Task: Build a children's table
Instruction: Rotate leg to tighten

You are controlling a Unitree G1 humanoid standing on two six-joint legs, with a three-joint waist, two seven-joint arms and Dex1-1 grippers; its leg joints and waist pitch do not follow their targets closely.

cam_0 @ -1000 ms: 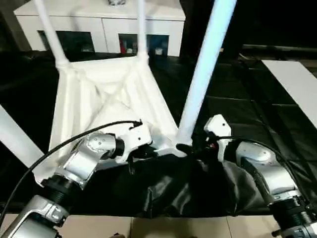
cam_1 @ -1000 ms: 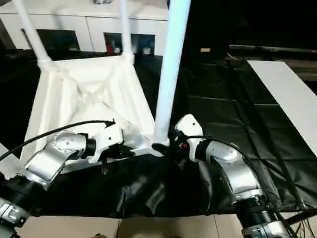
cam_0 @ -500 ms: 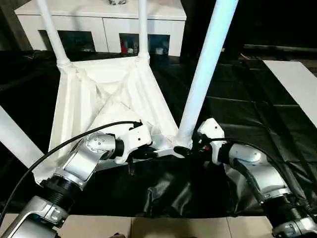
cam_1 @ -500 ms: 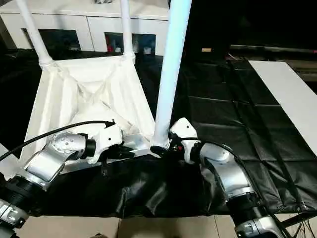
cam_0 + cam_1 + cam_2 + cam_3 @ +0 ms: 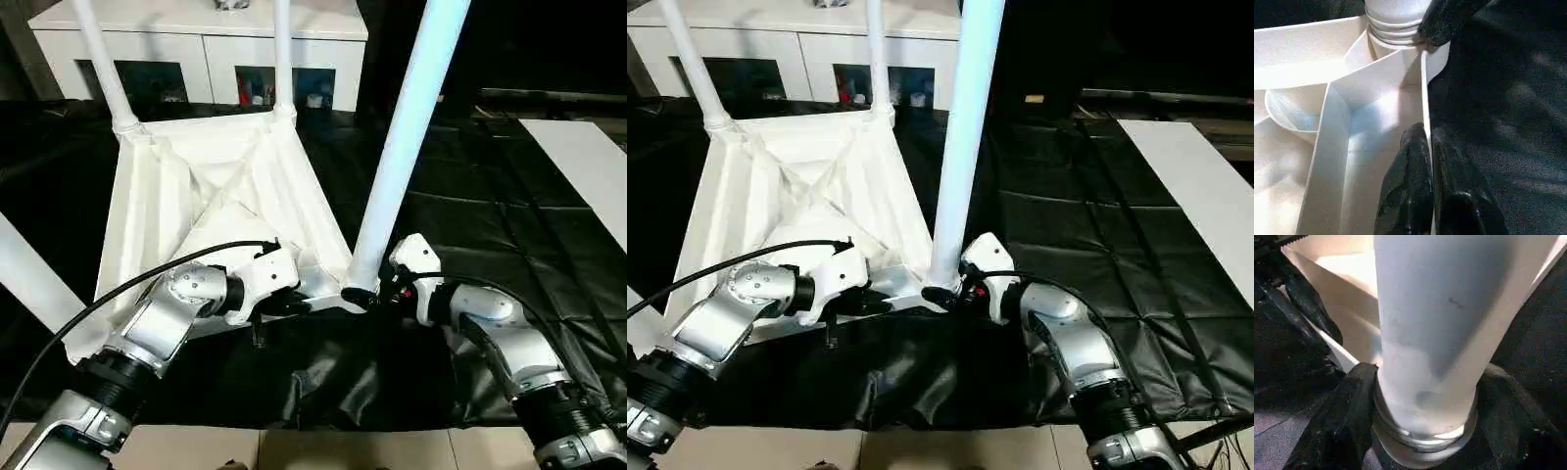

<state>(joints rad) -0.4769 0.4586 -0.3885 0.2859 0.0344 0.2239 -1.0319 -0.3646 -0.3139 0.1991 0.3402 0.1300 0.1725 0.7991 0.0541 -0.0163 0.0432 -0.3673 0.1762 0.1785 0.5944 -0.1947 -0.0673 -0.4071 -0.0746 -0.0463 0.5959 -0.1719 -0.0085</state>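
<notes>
Two end effectors at tabletop (image 5: 211, 186), left (image 5: 1427, 147) pinching rim, right (image 5: 1422, 396) straddling leg (image 5: 407, 147), cabinet (image 5: 201, 39) behind.

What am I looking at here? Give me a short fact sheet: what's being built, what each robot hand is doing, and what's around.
Being built: white tabletop, lying upside down, ribbed underside up
Legs standing in corner sockets: near right leg, two far legs
Left gripper: shut, pinching the tabletop's near edge wall
Right gripper: fingers on either side of the near right leg's base at its socket
Underneath: black sheet
Behind: white cabinet with glass-fronted compartments
</notes>
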